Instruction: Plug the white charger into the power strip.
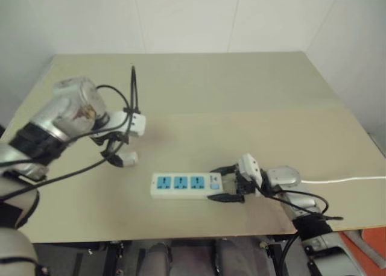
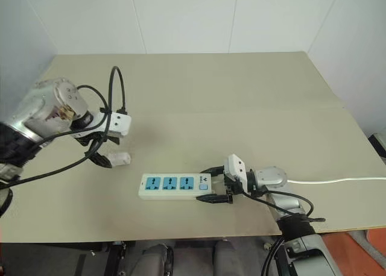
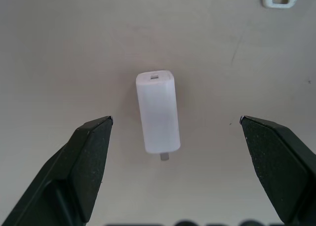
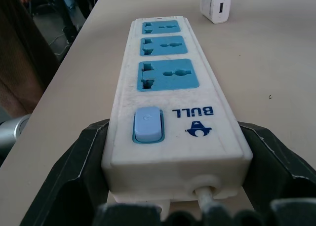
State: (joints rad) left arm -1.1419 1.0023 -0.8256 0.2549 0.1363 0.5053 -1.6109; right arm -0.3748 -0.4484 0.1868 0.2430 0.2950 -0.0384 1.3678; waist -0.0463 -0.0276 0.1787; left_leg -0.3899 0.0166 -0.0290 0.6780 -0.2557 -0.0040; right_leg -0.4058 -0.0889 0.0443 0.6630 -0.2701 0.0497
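Strip braced, charger not yet gripped

Right gripper [image 2: 215, 184] clamps the strip [image 2: 175, 185] at its switch end, near the table's [image 1: 241, 89] front edge; further back the left gripper [image 3: 175, 132] hangs wide open over the charger [image 3: 158, 111] lying flat; closing off-centre could skid or twist it, spoiling prong alignment.
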